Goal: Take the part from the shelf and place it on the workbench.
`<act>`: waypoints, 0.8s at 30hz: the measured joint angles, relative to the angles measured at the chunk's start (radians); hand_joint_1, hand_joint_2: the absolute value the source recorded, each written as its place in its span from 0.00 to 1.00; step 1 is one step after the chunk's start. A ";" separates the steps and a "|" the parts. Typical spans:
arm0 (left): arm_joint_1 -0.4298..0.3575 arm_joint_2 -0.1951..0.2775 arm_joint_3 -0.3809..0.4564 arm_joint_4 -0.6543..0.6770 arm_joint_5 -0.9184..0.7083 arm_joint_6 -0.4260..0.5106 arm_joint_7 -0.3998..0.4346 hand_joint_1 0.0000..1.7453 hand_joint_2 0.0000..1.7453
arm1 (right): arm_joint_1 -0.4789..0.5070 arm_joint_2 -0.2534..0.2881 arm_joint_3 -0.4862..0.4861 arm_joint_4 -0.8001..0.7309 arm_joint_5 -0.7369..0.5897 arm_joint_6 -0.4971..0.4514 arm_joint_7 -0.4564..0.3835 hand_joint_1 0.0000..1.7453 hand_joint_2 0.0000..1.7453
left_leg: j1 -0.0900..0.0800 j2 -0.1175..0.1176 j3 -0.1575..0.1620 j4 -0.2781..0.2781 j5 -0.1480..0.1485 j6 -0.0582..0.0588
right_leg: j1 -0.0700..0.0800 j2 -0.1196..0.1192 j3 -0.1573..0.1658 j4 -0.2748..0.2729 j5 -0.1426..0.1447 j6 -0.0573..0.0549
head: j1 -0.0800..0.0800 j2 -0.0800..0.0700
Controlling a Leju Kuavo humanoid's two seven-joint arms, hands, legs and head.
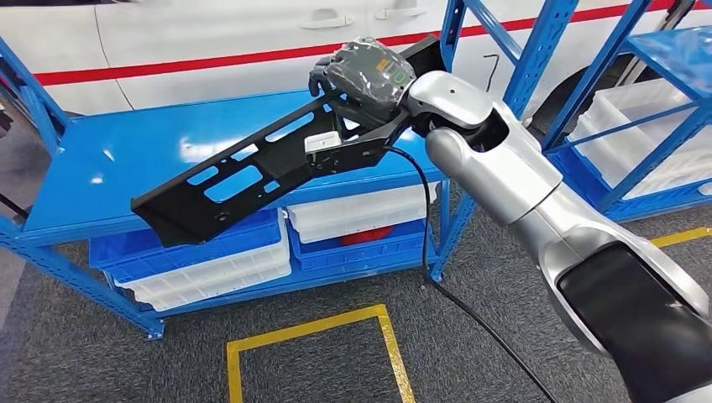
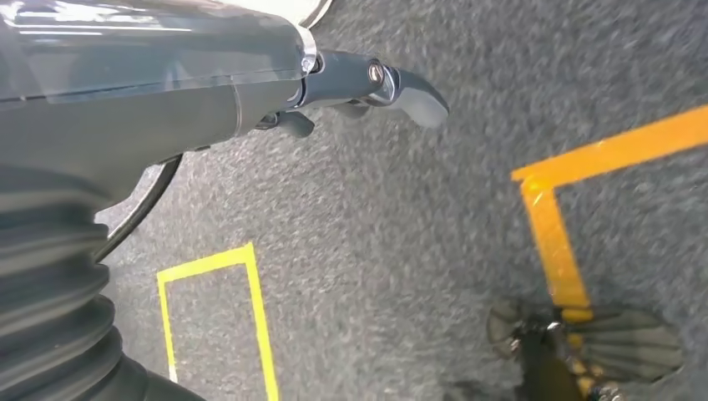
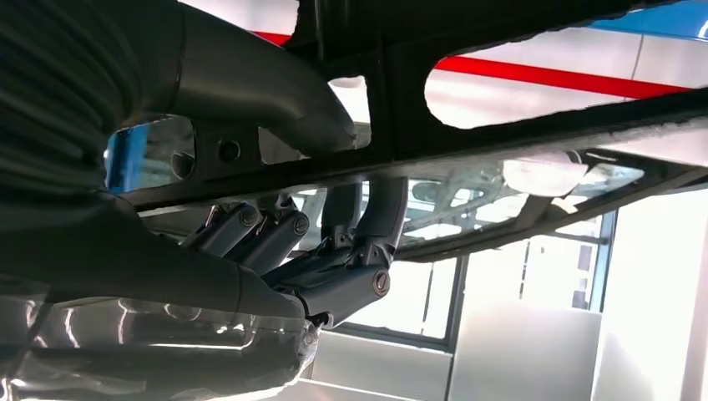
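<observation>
The right arm (image 1: 537, 193) comes in from the lower right of the head view, silver with a black forearm panel cut off at the picture's edge. Its right hand (image 1: 363, 77), under a clear plastic cover, grips the part (image 1: 252, 172), a long black bracket with slotted cut-outs and a small white clip near its middle. The part is tilted, its low end toward the left, and is held above the blue top of the desk (image 1: 126, 159); whether that low end touches the surface cannot be told. In the right wrist view the dark fingers (image 3: 334, 259) curl under a bar of the part (image 3: 501, 138) while the grey thumb (image 3: 275, 92) presses from the other side; the fingertips are hidden behind the bar.

A black cable (image 1: 437, 277) hangs from the wrist to the grey floor (image 1: 101, 353), past a yellow taped outline (image 1: 311, 336). Under the desk sit blue and white bins (image 1: 210, 260), with something red partly hidden between 2 of them. A white vehicle with a red stripe (image 1: 210, 60) stands behind, and another blue shelf (image 1: 663, 109) is cut off at the right.

The left hand (image 2: 367, 88) hangs over the floor, holding nothing; how its fingers lie is hard to make out, most of them being hidden behind the cover.
</observation>
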 joint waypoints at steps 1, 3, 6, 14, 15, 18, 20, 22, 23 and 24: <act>0.003 0.001 0.000 0.000 0.000 0.000 0.000 0.00 1.00 | 0.000 0.000 0.000 0.003 -0.001 0.001 0.000 1.00 1.00 | 0.000 0.000 -0.012 0.029 -0.036 -0.005 | -0.004 -0.002 -0.009 -0.008 0.016 -0.005 | 0.000 0.000; 0.006 0.001 0.000 0.000 0.000 0.000 -0.001 0.00 1.00 | 0.000 0.000 0.000 0.008 -0.004 0.002 -0.001 1.00 1.00 | 0.004 0.001 -0.044 0.145 -0.141 -0.012 | -0.007 -0.003 -0.036 -0.013 0.044 -0.010 | 0.000 0.000; 0.006 0.003 0.000 0.000 0.000 0.000 -0.001 0.00 1.00 | 0.006 0.000 0.003 0.015 -0.009 0.002 0.000 1.00 1.00 | 0.009 0.002 -0.048 0.285 -0.178 -0.024 | -0.008 -0.003 -0.084 -0.007 0.078 -0.006 | 0.000 0.000; 0.006 0.006 0.000 0.000 0.000 -0.001 -0.001 0.00 1.00 | 0.014 -0.008 0.004 0.021 -0.011 -0.004 0.011 1.00 1.00 | 0.006 -0.002 0.163 0.011 -0.156 0.007 | -0.010 -0.003 -0.157 0.026 0.135 0.038 | 0.000 0.000; 0.006 0.006 0.000 0.000 0.000 -0.001 -0.001 0.00 1.00 | 0.015 -0.011 0.004 0.021 -0.011 -0.004 0.012 1.00 1.00 | 0.007 0.001 0.155 0.011 -0.146 0.016 | -0.012 -0.001 -0.163 0.035 0.122 0.044 | 0.000 0.000; 0.005 0.006 0.000 0.000 0.000 -0.001 -0.010 0.00 1.00 | 0.019 -0.024 0.004 0.023 -0.012 -0.006 0.013 1.00 1.00 | 0.008 0.005 0.119 0.007 -0.115 0.035 | -0.015 0.004 -0.214 0.171 -0.003 0.055 | 0.000 0.000; 0.006 0.006 0.000 0.000 0.000 -0.001 -0.018 0.00 1.00 | 0.029 -0.031 0.004 0.023 -0.012 -0.007 0.014 1.00 1.00 | 0.005 0.005 0.093 0.008 -0.095 0.037 | -0.015 0.005 -0.242 0.294 -0.051 0.058 | 0.000 0.000; 0.007 0.006 0.000 0.000 -0.001 0.000 -0.020 0.00 1.00 | 0.043 -0.035 0.004 0.022 -0.012 -0.010 0.017 1.00 1.00 | 0.001 0.005 0.070 0.008 -0.077 0.036 | -0.014 0.006 -0.216 0.311 -0.024 0.053 | 0.000 0.000; 0.008 0.005 0.000 0.000 -0.002 0.000 -0.022 0.00 1.00 | 0.048 -0.036 0.004 0.022 -0.013 -0.013 0.020 1.00 1.00 | -0.002 0.005 0.060 0.008 -0.068 0.035 | -0.011 0.006 -0.176 0.264 -0.001 0.046 | 0.000 0.000; 0.008 0.004 0.000 0.000 -0.003 0.001 -0.023 0.00 1.00 | 0.052 -0.036 0.003 0.020 -0.014 -0.016 0.022 1.00 1.00 | -0.003 0.005 0.053 0.009 -0.061 0.034 | -0.007 0.006 -0.122 0.192 0.006 0.033 | 0.000 0.000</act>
